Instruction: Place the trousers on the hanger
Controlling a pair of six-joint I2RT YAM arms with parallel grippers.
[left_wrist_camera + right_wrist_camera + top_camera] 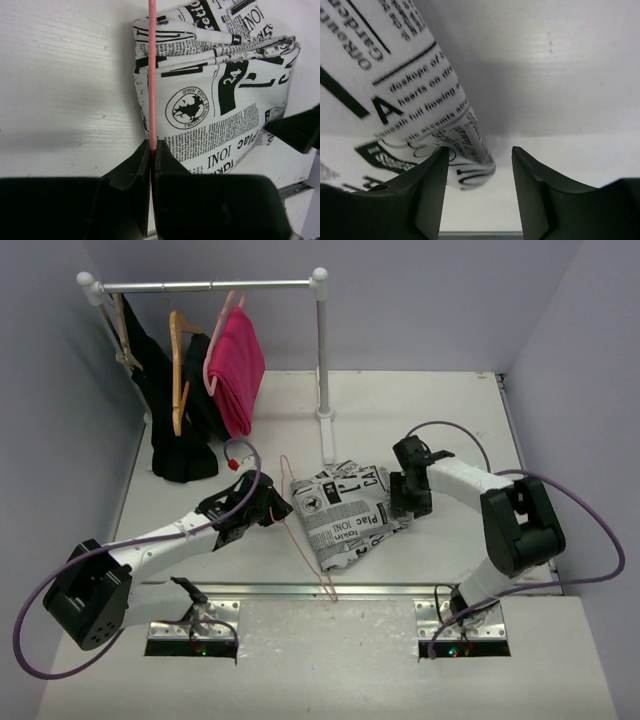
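The newspaper-print trousers point(345, 510) lie folded on the table between both arms. The thin pink hanger point(303, 535) lies along their left edge, its wire running from the far side toward the table's front edge. My left gripper point(278, 510) is shut on the hanger's wire point(152, 75), with the trousers point(215, 95) just to the right of it. My right gripper point(405, 502) is open at the trousers' right edge. In the right wrist view a fold of the trousers point(415, 95) reaches between the jaws of that gripper point(479, 152), next to the left finger.
A clothes rack point(323, 360) stands at the back left with wooden hangers point(178, 370), black garments point(180, 440) and a pink garment point(238, 370). A metal strip point(330, 590) runs along the table's front edge. The right gripper's finger shows in the left wrist view point(300, 127).
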